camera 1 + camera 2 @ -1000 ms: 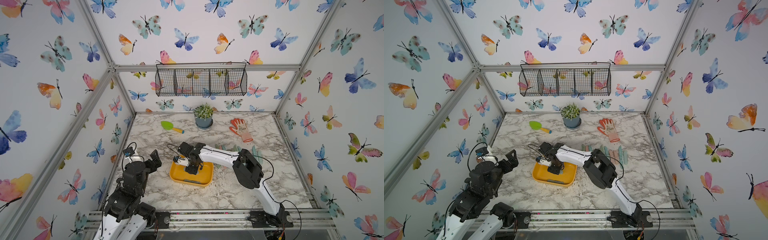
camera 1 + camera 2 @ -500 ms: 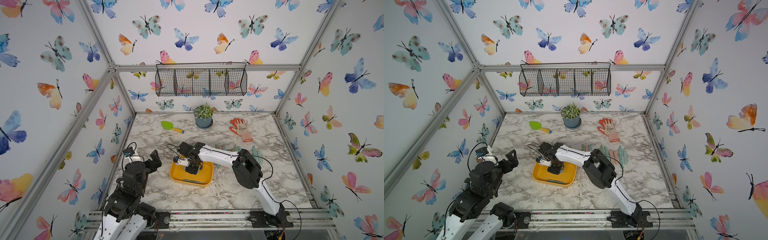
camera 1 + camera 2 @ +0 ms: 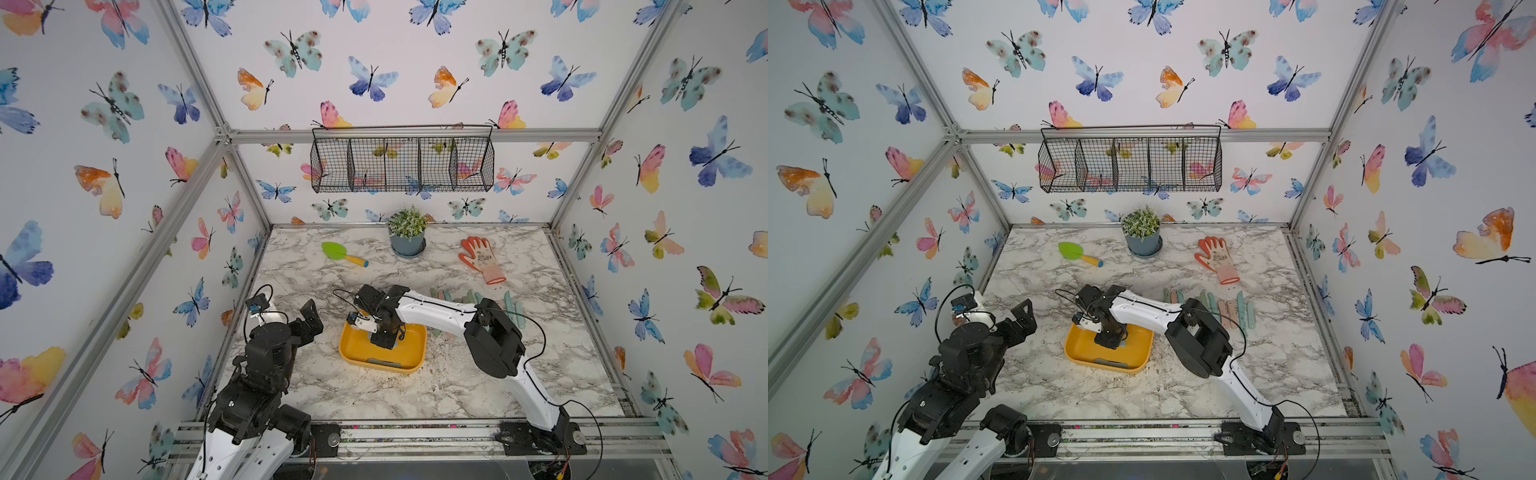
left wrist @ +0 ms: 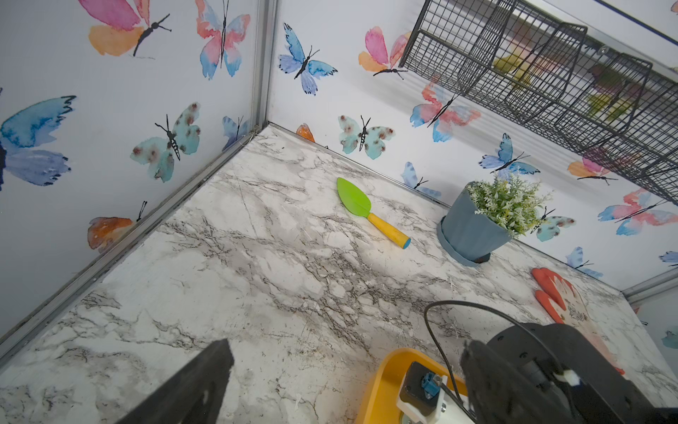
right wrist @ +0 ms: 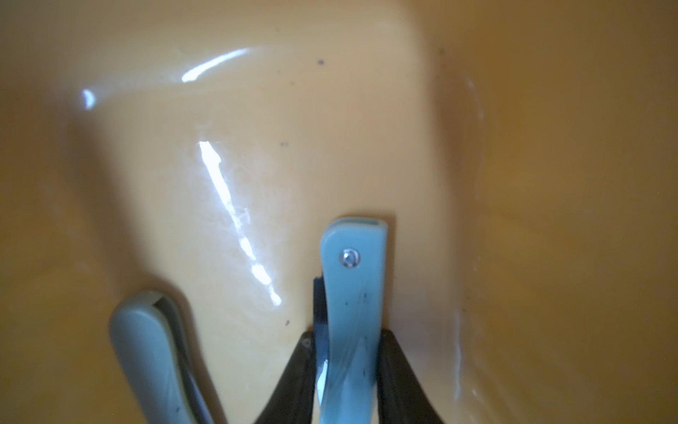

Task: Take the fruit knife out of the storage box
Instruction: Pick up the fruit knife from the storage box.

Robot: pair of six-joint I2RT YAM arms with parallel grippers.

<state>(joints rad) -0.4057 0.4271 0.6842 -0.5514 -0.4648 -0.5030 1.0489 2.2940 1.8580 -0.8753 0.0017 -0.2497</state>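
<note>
One fruit knife seemingly beside storage box wall

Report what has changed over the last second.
The right gripper has closed its jaws onto the blue fruit knife in the storage box; the arm itself barely shifted. Unchanged: the left gripper, open and apart from the box, the grey knife in the box, the trowel, potted plant and glove.

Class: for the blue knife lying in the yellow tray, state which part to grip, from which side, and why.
Pinch the blue knife across its handle's narrow width, from straight above: it lies flat on the tray floor, both long edges free, the grey knife apart.
</note>
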